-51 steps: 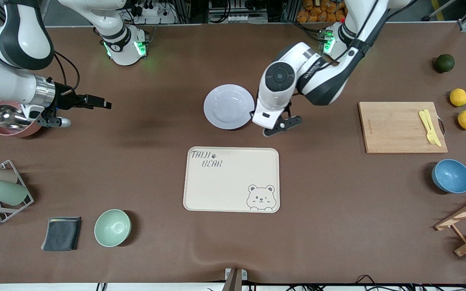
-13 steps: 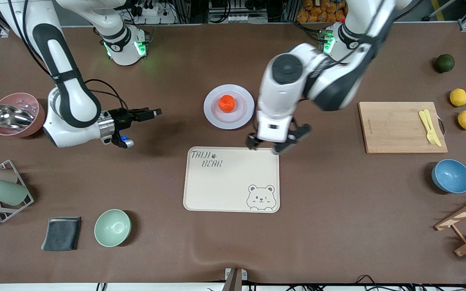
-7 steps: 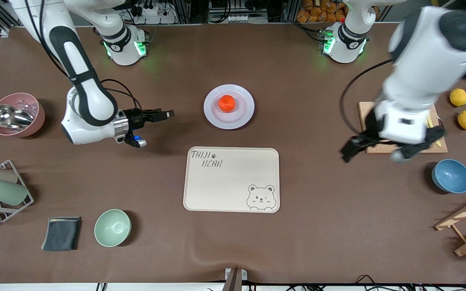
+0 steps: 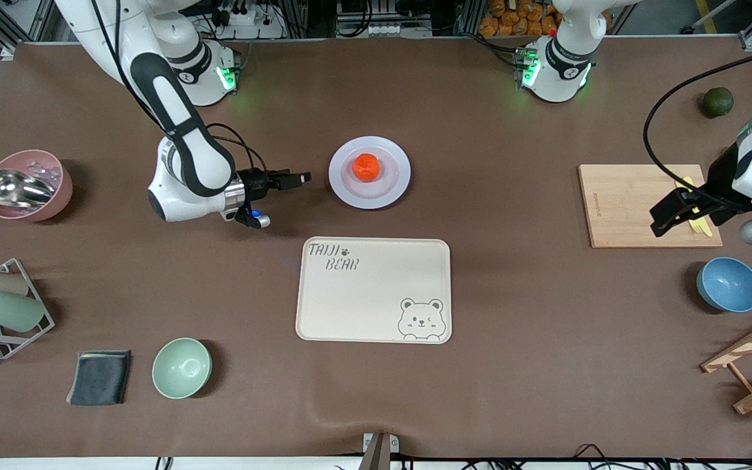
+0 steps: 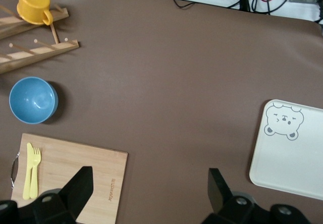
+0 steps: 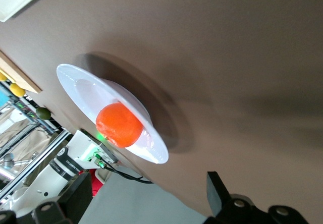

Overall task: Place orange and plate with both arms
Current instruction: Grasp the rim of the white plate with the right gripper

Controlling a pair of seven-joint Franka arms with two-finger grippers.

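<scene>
The orange (image 4: 366, 167) lies in the middle of the pale plate (image 4: 394, 189), which stands on the table farther from the front camera than the bear tray. My right gripper (image 4: 301, 177) is open and empty, low over the table beside the plate on the right arm's side, pointing at it. The right wrist view shows the orange (image 6: 118, 124) on the plate (image 6: 70, 80) ahead of the open right gripper (image 6: 147, 178). My left gripper (image 4: 689, 220) is open and empty over the edge of the cutting board; it also shows in the left wrist view (image 5: 150, 173).
The cream bear tray (image 4: 376, 290) lies nearer the camera than the plate. A cutting board (image 4: 637, 205) with a yellow fork (image 4: 692, 203), a blue bowl (image 4: 728, 284), lemons (image 4: 739, 156), a green fruit (image 4: 717, 102), a pink bowl (image 4: 27, 186) and a green bowl (image 4: 181, 368) stand around.
The plate was empty 3.8 s ago; the orange now lies on it. The left arm has swung from the plate to the cutting board. The right gripper has moved toward the plate.
</scene>
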